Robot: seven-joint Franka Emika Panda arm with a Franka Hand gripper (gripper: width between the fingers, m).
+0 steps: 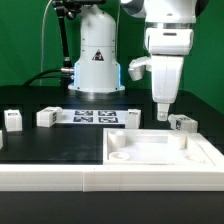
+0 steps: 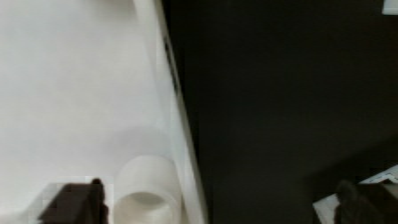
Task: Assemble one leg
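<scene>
My gripper (image 1: 163,110) hangs open and empty over the far edge of the large white square panel (image 1: 160,150). A small white leg (image 1: 181,124) with marker tags lies on the black table just to the exterior view's right of the fingertips. In the wrist view the gripper (image 2: 214,205) straddles the panel's rim (image 2: 173,120). One finger (image 2: 71,203) is over the panel beside a round socket (image 2: 143,197). The other finger (image 2: 356,200) is over the black table, with a bit of the leg (image 2: 384,178) showing beside it.
Four more legs lie on the table: two at the far left (image 1: 12,119), one left of centre (image 1: 47,117), one near the middle (image 1: 130,117). The marker board (image 1: 95,116) lies between them. The robot base (image 1: 97,60) stands behind. A white wall (image 1: 60,180) runs along the front.
</scene>
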